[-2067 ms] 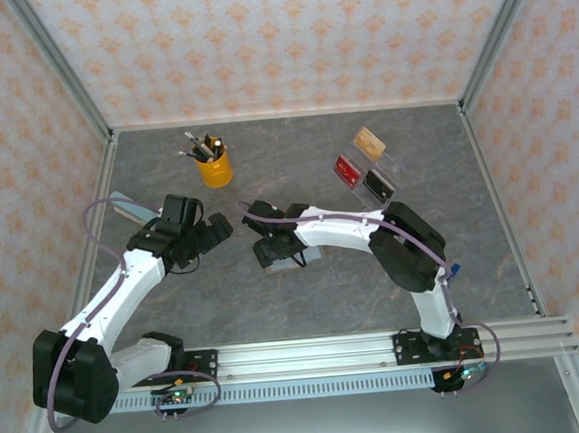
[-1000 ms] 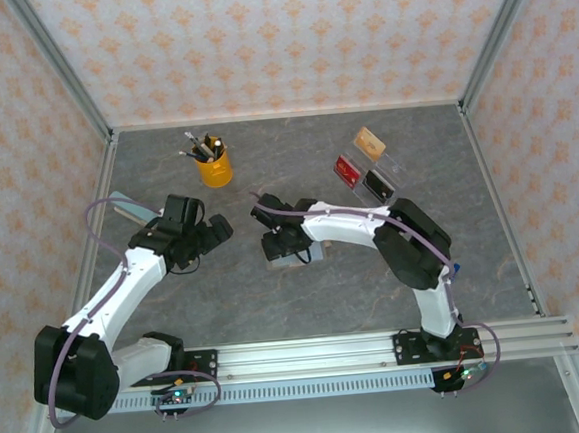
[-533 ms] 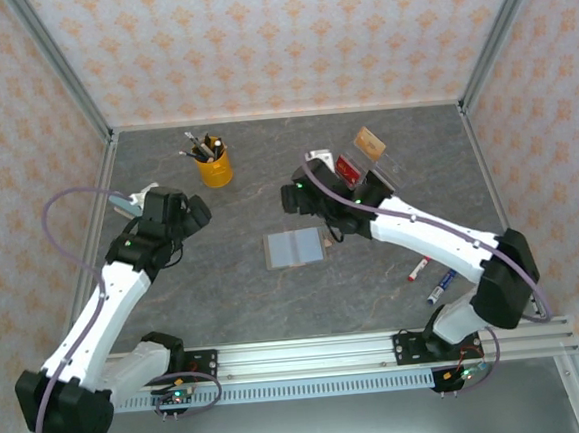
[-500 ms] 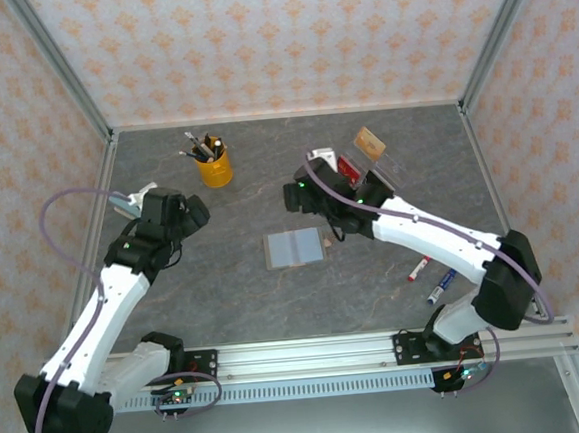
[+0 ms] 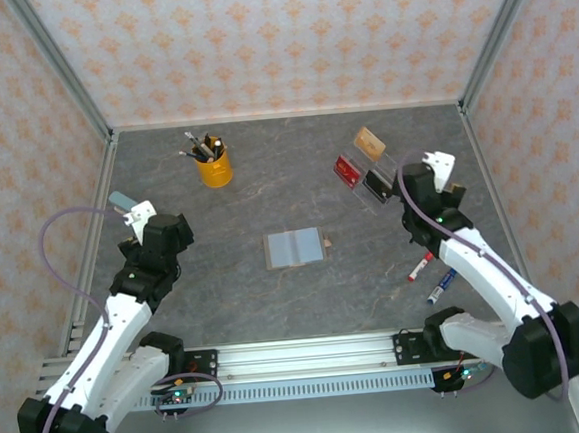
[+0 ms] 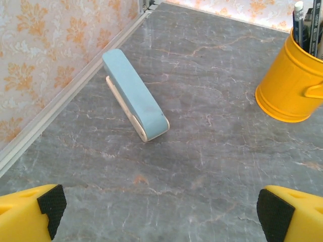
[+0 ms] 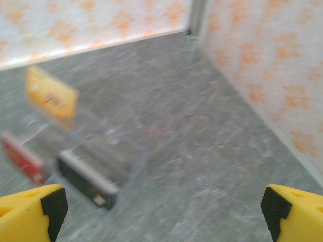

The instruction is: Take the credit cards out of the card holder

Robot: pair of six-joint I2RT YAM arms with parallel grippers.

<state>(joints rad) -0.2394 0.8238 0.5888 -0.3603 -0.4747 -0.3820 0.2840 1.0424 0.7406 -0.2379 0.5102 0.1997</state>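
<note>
The card holder (image 5: 294, 247) lies spread flat mid-table, pale grey-blue side up, with neither gripper touching it. Three credit cards stand in a clear plastic tray (image 5: 391, 173) at the back right: tan-orange (image 5: 368, 142), red (image 5: 345, 170) and black (image 5: 377, 184). The right wrist view, blurred, shows them as the tan-orange card (image 7: 50, 93), red card (image 7: 20, 156) and black card (image 7: 86, 179). My right gripper (image 5: 436, 168) (image 7: 161, 214) hovers open just right of the tray, holding nothing. Far left, my left gripper (image 5: 137, 212) (image 6: 161, 217) is open over bare table.
A light-blue stapler (image 6: 135, 101) lies ahead of the left gripper by the left wall. A yellow cup (image 5: 214, 165) of pens stands at the back. A red marker (image 5: 421, 264) and a blue marker (image 5: 442, 287) lie front right. A small brown scrap (image 5: 329, 241) sits beside the holder.
My right arm let go of the card holder, swung from mid-table to the right by the tray, and its jaws opened. The left arm drew back toward the left wall.
</note>
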